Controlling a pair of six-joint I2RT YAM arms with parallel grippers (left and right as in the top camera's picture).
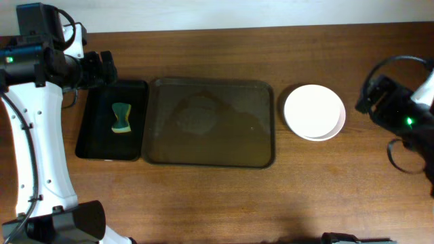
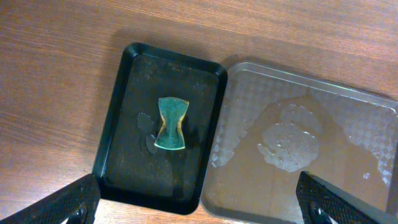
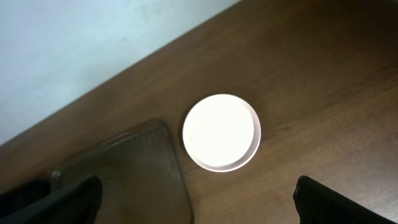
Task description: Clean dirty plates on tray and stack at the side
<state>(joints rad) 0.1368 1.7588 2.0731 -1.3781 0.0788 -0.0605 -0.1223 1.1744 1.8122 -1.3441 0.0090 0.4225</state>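
Two trays lie side by side: the small black tray point(image 1: 91, 139) holds a green hourglass sponge point(image 1: 121, 118), the large brown tray point(image 1: 230, 135) wet patches on its textured base. Just right of it sits a stack of white plates point(image 1: 314, 112) (how many, I cannot count). Farther back, the left gripper point(image 2: 199, 208) hangs by the black tray's far corner, the right gripper point(image 3: 199, 205) beyond the plates, both spread wide, released.
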